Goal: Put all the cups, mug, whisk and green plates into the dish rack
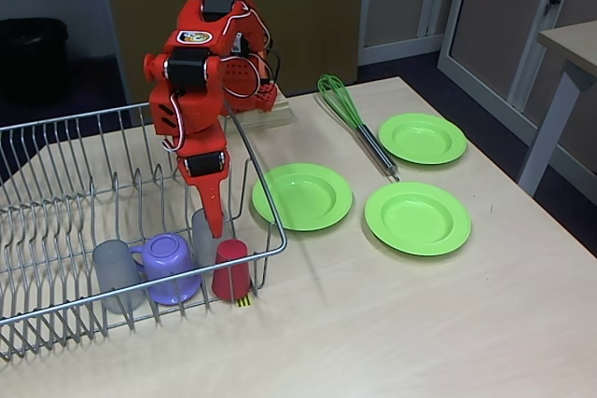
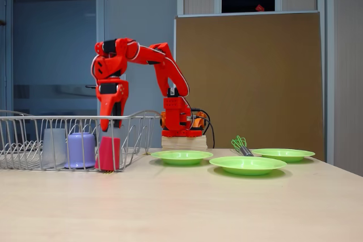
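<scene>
The dish rack [image 1: 56,151] is sitting at nine o'clock on the pale table [image 1: 392,323] in a fixed view, a big silver wire frame with rows of upright prongs and a small yellow-black tag [image 1: 243,303] hanging at its near right corner. Along its near edge, things are lining up: a translucent grey cup [image 1: 116,272] standing mouth down, then the squat lilac mug [image 1: 171,267], also upturned, its handle pointing toward that cup and just beside it. A second grey cup [image 1: 203,233] is standing behind, at one o'clock from the mug, and the shorter red cup [image 1: 231,269] is standing inverted, tucked into the rack's right corner.

The red arm is reaching down from twelve o'clock, and the gripper [image 1: 216,219] is hovering just above the red cup, right beside the rear grey cup; the side-on fixed view shows the gripper [image 2: 111,124] pointing straight down with its fingers slightly parted and nothing between them.

Moving right, open tabletop is stretching out. Three lime-green plates are lying flat with raised rims: the nearest plate [image 1: 302,196] is sitting just beside the rack's right wall, the front plate [image 1: 417,217] at four o'clock from it, the far plate [image 1: 422,138] toward two o'clock. The whisk [image 1: 354,123] is lying between the nearest and far plates, green loops pointing away, its silver handle ending close to the front plate. The table's right edge is running close past the plates; the near half is lying bare.
</scene>
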Controlling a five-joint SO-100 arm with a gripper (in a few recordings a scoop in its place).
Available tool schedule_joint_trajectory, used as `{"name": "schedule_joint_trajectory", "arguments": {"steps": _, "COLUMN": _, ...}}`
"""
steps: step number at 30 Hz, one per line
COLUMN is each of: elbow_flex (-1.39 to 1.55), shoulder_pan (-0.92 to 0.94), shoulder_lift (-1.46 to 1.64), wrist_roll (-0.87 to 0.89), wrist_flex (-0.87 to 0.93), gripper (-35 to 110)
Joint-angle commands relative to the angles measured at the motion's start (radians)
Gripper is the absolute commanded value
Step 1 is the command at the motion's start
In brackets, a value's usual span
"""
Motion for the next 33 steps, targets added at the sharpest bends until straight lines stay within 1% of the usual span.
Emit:
{"name": "schedule_joint_trajectory", "arguments": {"steps": 1, "elbow_flex": -0.002, "shoulder_pan": -0.017, "shoulder_lift": 0.091, "wrist_roll": -0.025, "wrist_flex": 0.023, "gripper": 35}}
{"name": "schedule_joint_trajectory", "arguments": {"steps": 11, "elbow_flex": 0.055, "shoulder_pan": -0.057, "shoulder_lift": 0.272, "wrist_roll": -0.017, "wrist_flex": 0.04, "gripper": 32}}
{"name": "schedule_joint_trajectory", "arguments": {"steps": 14, "elbow_flex": 0.097, "shoulder_pan": -0.091, "shoulder_lift": 0.348, "wrist_roll": 0.009, "wrist_flex": 0.035, "gripper": 30}}
{"name": "schedule_joint_trajectory", "arguments": {"steps": 18, "elbow_flex": 0.189, "shoulder_pan": -0.169, "shoulder_lift": 0.456, "wrist_roll": 0.087, "wrist_flex": 0.028, "gripper": 30}}
{"name": "schedule_joint_trajectory", "arguments": {"steps": 23, "elbow_flex": 0.35, "shoulder_pan": -0.325, "shoulder_lift": 0.601, "wrist_roll": 0.307, "wrist_flex": 0.002, "gripper": 31}}
{"name": "schedule_joint_trajectory", "arguments": {"steps": 25, "elbow_flex": 0.413, "shoulder_pan": -0.403, "shoulder_lift": 0.649, "wrist_roll": 0.437, "wrist_flex": -0.011, "gripper": 31}}
{"name": "schedule_joint_trajectory", "arguments": {"steps": 28, "elbow_flex": 0.503, "shoulder_pan": -0.537, "shoulder_lift": 0.707, "wrist_roll": 0.676, "wrist_flex": -0.052, "gripper": 28}}
{"name": "schedule_joint_trajectory", "arguments": {"steps": 30, "elbow_flex": 0.568, "shoulder_pan": -0.626, "shoulder_lift": 0.746, "wrist_roll": 0.871, "wrist_flex": -0.087, "gripper": 26}}
{"name": "schedule_joint_trajectory", "arguments": {"steps": 33, "elbow_flex": 0.687, "shoulder_pan": -0.749, "shoulder_lift": 0.81, "wrist_roll": 1.117, "wrist_flex": -0.169, "gripper": 21}}
